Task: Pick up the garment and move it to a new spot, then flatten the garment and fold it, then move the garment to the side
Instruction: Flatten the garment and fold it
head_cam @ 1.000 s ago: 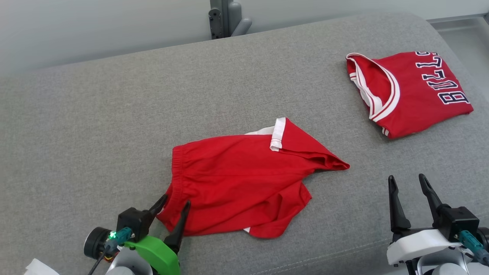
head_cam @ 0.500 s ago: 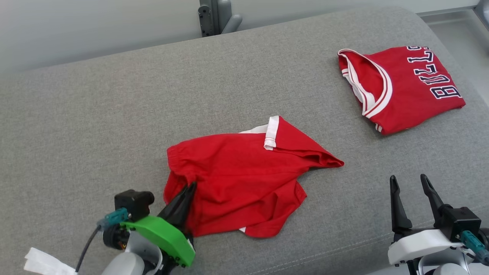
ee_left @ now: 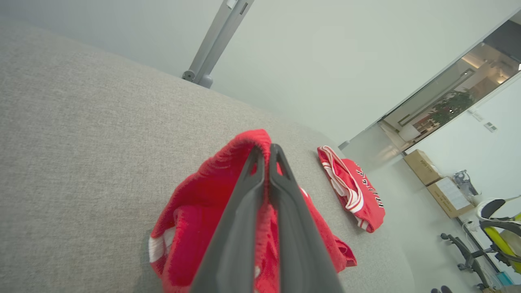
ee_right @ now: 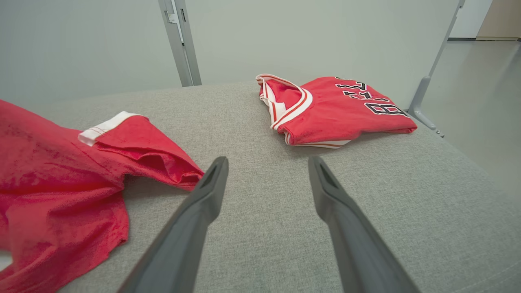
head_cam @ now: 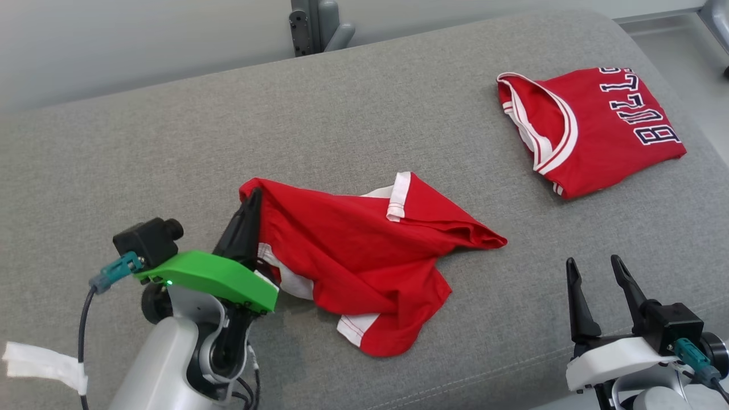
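Observation:
Red shorts with white trim (head_cam: 364, 250) lie rumpled in the middle of the grey cushion (head_cam: 171, 148). My left gripper (head_cam: 253, 196) is shut on the shorts' waistband corner, holding it lifted above the cushion while the rest still rests there. In the left wrist view the two fingers meet at the tip (ee_left: 264, 148) with red cloth (ee_left: 195, 207) pinched between them. My right gripper (head_cam: 592, 266) stands open at the lower right, apart from the cloth; in the right wrist view its fingertips (ee_right: 268, 162) hover over bare cushion, the shorts (ee_right: 61, 175) to their left.
A folded red jersey with dark letters (head_cam: 592, 125) lies at the far right of the cushion, also in the right wrist view (ee_right: 333, 110). A grey metal post (head_cam: 313, 25) stands behind the cushion. The cushion's right edge drops to the floor (ee_right: 480, 93).
My left gripper has shut on the waistband corner and lifted it up and away from me, pulling the shorts' left side off the cushion. The head camera has shifted slightly. The right gripper stays put.

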